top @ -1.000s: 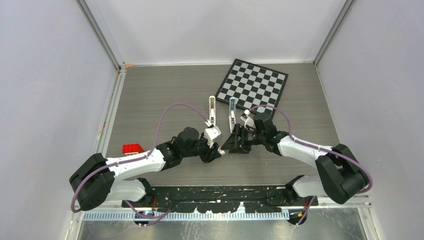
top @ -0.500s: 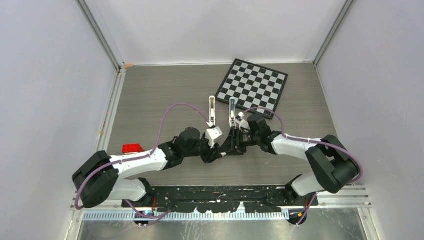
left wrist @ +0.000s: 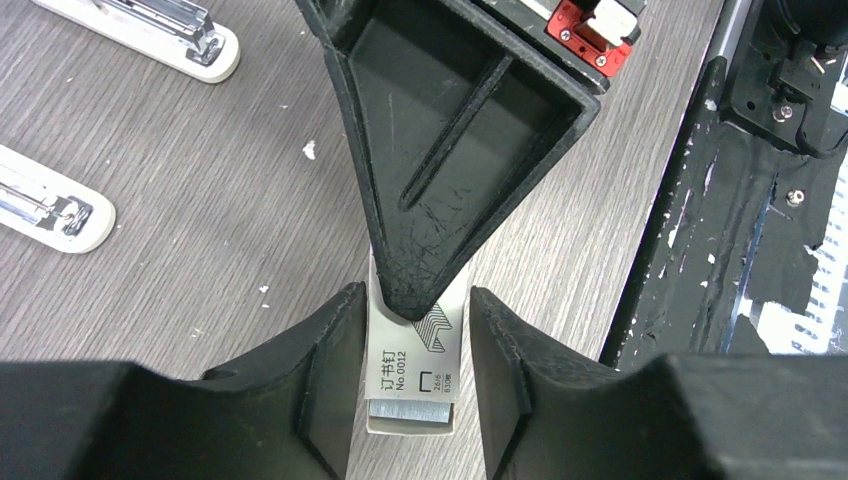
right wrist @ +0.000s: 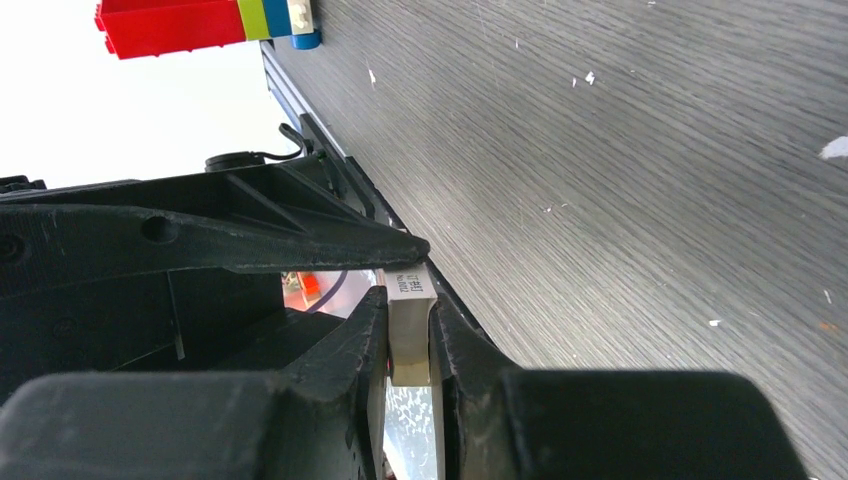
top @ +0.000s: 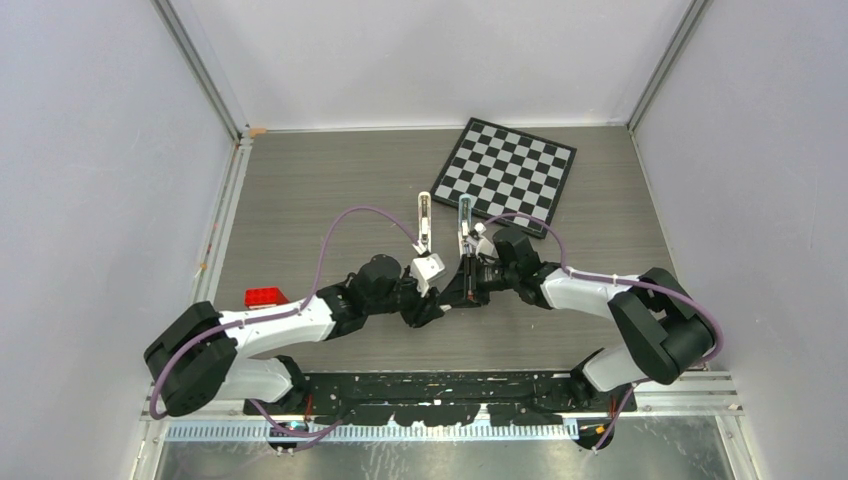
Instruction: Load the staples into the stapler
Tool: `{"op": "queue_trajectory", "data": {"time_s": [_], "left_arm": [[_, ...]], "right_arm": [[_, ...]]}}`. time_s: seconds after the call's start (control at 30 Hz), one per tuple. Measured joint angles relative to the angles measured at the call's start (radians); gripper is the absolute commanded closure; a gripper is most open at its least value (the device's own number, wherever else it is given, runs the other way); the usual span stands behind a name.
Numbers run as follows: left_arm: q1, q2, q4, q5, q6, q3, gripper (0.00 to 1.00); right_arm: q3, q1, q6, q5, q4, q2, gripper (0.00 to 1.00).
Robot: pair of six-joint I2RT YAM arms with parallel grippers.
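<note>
Right gripper (right wrist: pixel 408 335) now pinches staples box (left wrist: pixel 415 365) inside left gripper (left wrist: pixel 412 300), staplers (left wrist: pixel 45 205) beyond.

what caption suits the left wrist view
small white cardboard staple box between left pincer fingers, right pincer's tip over it

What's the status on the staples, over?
Right fingers shut on staple box. Left fingers flank it, grip unclear. Two staplers lie beyond, untouched.

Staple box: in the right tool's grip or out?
In. Right wrist view: right tool presses both sides of the staple box. Whether the left tool holds it: cannot tell.
</note>
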State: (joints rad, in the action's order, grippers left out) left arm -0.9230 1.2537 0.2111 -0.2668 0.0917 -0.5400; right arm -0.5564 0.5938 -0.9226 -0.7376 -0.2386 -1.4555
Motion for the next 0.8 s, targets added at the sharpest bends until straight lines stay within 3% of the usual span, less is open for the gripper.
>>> {"op": "queue_trajectory", "data": {"time_s": [0.4, 0.57, 0.8], "left_arm": [[0.0, -0.135, -0.153, 0.054, 0.016, 0.0, 0.29], [-0.001, -0.159, -0.215, 0.055, 0.024, 0.0, 0.3], [-0.001, -0.161, -0.232, 0.073, 0.015, 0.0, 0.37]], "right_arm": [[0.001, -0.002, 0.008, 0.021, 0.026, 0.091, 0.84], [0.001, -0.003, 0.019, 0.026, 0.053, 0.134, 0.84], [0.001, -0.006, 0.031, 0.033, 0.089, 0.162, 0.84]]}}
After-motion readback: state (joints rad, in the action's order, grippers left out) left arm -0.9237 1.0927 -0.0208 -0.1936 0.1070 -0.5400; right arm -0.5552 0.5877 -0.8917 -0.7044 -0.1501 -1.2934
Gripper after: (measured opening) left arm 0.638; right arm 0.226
